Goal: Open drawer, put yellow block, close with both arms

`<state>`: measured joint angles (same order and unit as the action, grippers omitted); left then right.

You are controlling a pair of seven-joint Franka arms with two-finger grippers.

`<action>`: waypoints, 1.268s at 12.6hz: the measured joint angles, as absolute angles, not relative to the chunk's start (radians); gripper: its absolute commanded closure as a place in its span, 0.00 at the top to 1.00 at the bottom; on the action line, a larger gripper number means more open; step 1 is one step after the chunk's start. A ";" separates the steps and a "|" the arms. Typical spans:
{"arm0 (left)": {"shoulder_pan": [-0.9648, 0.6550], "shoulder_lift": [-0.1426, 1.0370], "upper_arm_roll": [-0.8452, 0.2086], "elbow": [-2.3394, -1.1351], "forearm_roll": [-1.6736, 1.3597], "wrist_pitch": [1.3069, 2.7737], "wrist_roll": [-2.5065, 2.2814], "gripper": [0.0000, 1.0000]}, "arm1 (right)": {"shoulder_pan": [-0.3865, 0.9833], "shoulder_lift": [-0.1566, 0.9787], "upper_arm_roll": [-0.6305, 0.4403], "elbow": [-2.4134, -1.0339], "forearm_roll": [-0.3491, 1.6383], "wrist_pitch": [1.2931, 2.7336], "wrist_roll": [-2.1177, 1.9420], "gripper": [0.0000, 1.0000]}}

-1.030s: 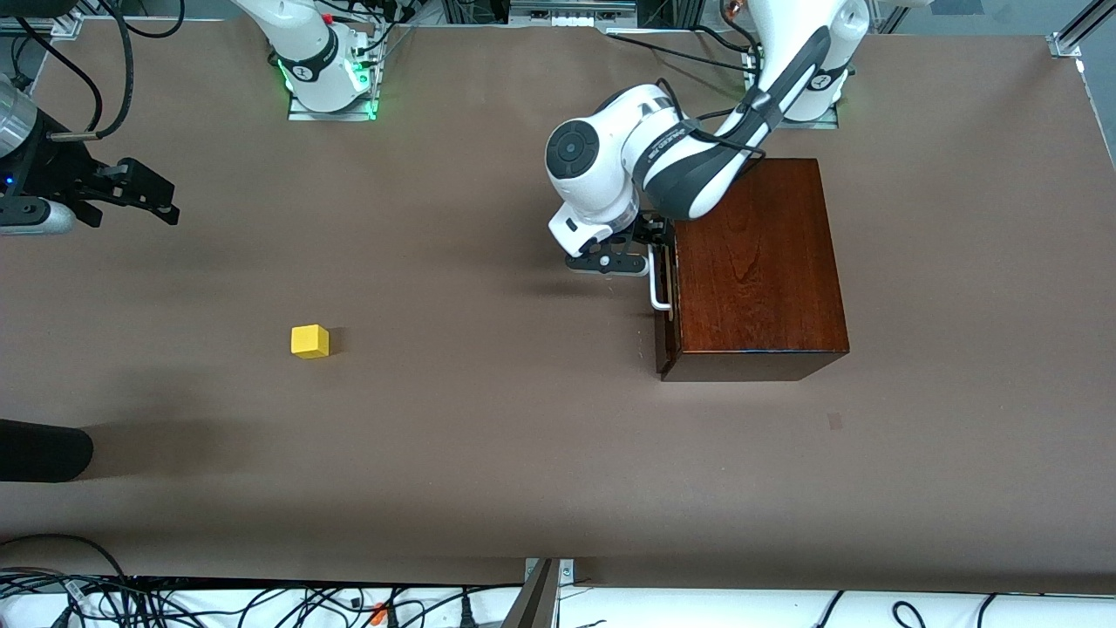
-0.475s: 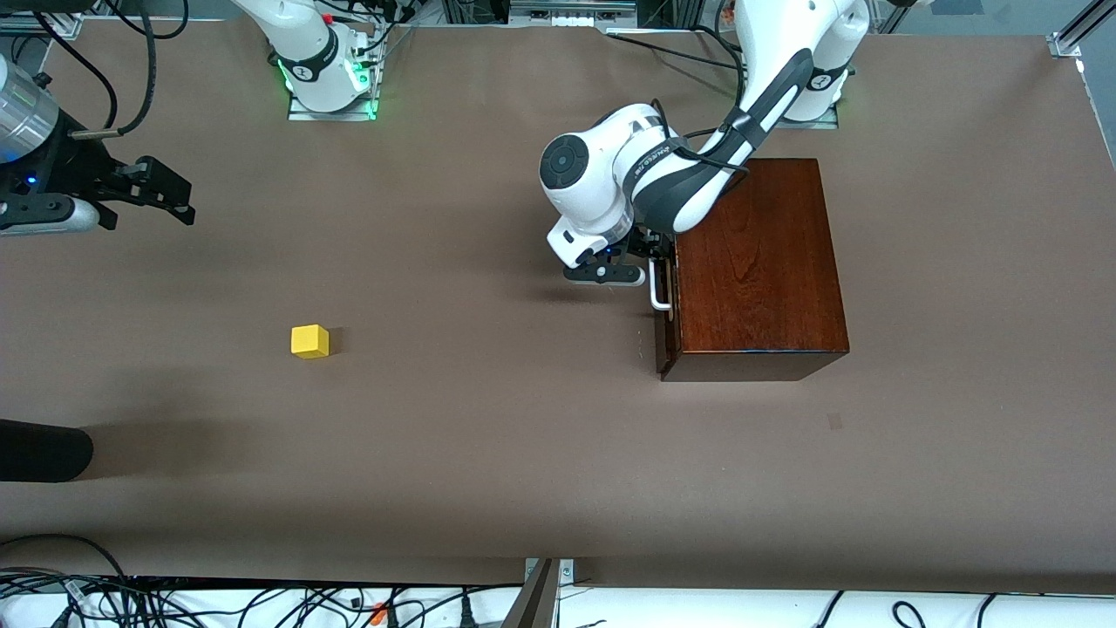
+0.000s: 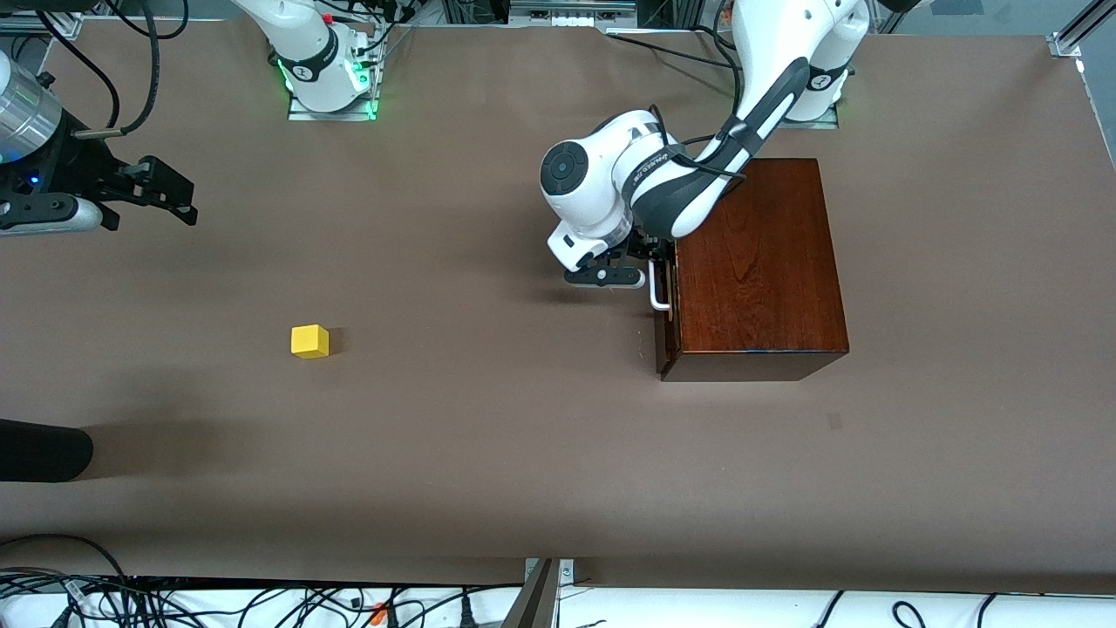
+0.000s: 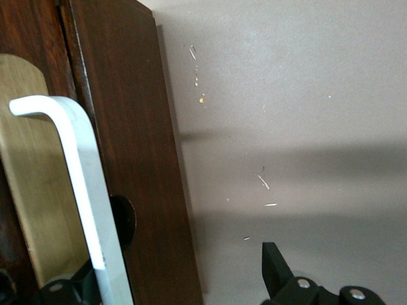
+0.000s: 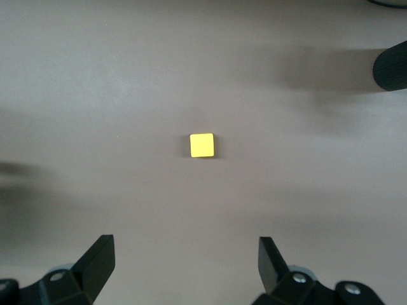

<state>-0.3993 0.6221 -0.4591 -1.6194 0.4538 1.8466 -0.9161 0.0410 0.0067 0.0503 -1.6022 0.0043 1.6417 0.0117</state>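
Observation:
The mahogany box (image 3: 758, 262) stands toward the left arm's end of the table. The drawer front (image 3: 664, 340) lies close against it. The white handle (image 3: 659, 292) also shows in the left wrist view (image 4: 82, 190). My left gripper (image 3: 641, 266) is open at the handle, in the left wrist view (image 4: 168, 283) with one finger by the bar and the other finger (image 4: 275, 267) over the table. The yellow block (image 3: 309, 341) sits on the table toward the right arm's end, seen below my open, empty right gripper (image 5: 184, 254), which hangs in the air (image 3: 166, 196) farther from the front camera.
A black rounded object (image 3: 44, 449) lies at the table's edge at the right arm's end, nearer to the front camera than the block, and shows in the right wrist view (image 5: 391, 67). Cables run along the edge nearest the front camera (image 3: 261, 602).
My left gripper has come down a little at the handle. My right gripper has shifted slightly toward the middle of the table. Block and drawer have not moved.

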 measured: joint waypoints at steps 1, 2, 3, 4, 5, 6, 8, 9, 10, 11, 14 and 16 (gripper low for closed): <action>-0.399 0.622 -0.460 -1.619 0.452 1.856 -0.921 1.00 | 0.041 0.007 0.050 -1.602 0.004 1.642 0.012 1.00; -0.401 0.622 -0.462 -1.619 0.448 1.873 -0.926 1.00 | 0.041 0.007 0.050 -1.602 0.004 1.642 0.012 1.00; -0.405 0.622 -0.463 -1.619 0.441 1.898 -0.929 1.00 | 0.041 0.007 0.050 -1.602 0.004 1.642 0.012 1.00; -0.409 0.622 -0.464 -1.617 0.425 1.926 -0.930 1.00 | 0.041 0.007 0.050 -1.602 0.004 1.642 0.012 1.00; -0.412 0.622 -0.465 -1.615 0.408 1.949 -0.931 1.00 | 0.041 0.007 0.050 -1.602 0.004 1.643 0.012 1.00; -0.412 0.621 -0.465 -1.613 0.394 1.966 -0.933 1.00 | 0.041 0.007 0.050 -1.602 0.004 1.646 0.012 1.00; -0.413 0.619 -0.465 -1.612 0.377 1.987 -0.936 1.00 | 0.042 0.021 0.051 -1.603 0.006 1.689 0.011 1.00; -0.413 0.618 -0.463 -1.611 0.368 1.995 -0.937 1.00 | 0.046 0.042 0.053 -1.603 0.006 1.726 0.011 1.00; -0.414 0.616 -0.462 -1.611 0.358 2.007 -0.939 1.00 | 0.054 0.064 0.053 -1.602 0.006 1.753 0.011 1.00; -0.415 0.615 -0.462 -1.611 0.351 2.019 -0.939 1.00 | 0.061 0.082 0.054 -1.602 0.006 1.761 0.011 1.00; -0.425 0.614 -0.455 -1.612 0.351 2.021 -0.938 1.00 | 0.070 0.118 0.054 -1.603 0.006 1.760 0.011 1.00; -0.432 0.614 -0.449 -1.611 0.353 2.021 -0.937 1.00 | 0.070 0.151 0.053 -1.604 0.006 1.759 -0.001 1.00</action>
<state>-0.4319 0.6140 -0.4489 -1.6115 0.3528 2.0211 -0.9365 0.0699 0.1514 0.0529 -1.6037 0.0061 1.7589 -0.0006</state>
